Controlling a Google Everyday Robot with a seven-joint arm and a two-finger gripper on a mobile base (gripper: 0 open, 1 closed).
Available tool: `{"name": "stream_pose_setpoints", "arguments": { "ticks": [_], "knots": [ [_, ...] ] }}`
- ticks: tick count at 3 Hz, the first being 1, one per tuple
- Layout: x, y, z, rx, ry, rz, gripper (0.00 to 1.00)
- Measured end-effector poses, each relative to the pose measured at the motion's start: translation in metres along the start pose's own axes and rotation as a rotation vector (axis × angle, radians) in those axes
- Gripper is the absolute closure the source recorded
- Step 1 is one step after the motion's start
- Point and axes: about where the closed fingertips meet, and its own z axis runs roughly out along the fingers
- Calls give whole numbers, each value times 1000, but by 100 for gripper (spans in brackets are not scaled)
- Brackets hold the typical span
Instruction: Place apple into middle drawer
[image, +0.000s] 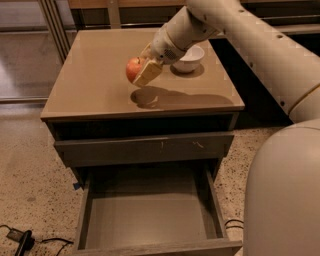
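The apple (132, 68), small and red-orange, is held in my gripper (141, 73), which is shut on it. The apple hangs a little above the brown cabinet top (90, 85) and casts a shadow on the top just below it. My arm reaches in from the upper right. The middle drawer (150, 216) stands pulled out below, toward the front. It is wide and shallow with a bare grey floor and thin side walls. The apple is over the cabinet top, behind the open drawer.
A white bowl (190, 58) sits on the cabinet top just right of the gripper. A closed grey drawer front (145, 148) with pale scratch marks lies between the top and the open drawer. A black cable (20, 240) lies on the speckled floor at lower left. My robot body (285, 195) fills the lower right.
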Motion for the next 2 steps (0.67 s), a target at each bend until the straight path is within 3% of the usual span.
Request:
{"name": "stream_pose_setpoints", "arguments": {
  "ticks": [2],
  "knots": [
    [-16, 40, -72, 52, -41, -81, 100]
  ]
}}
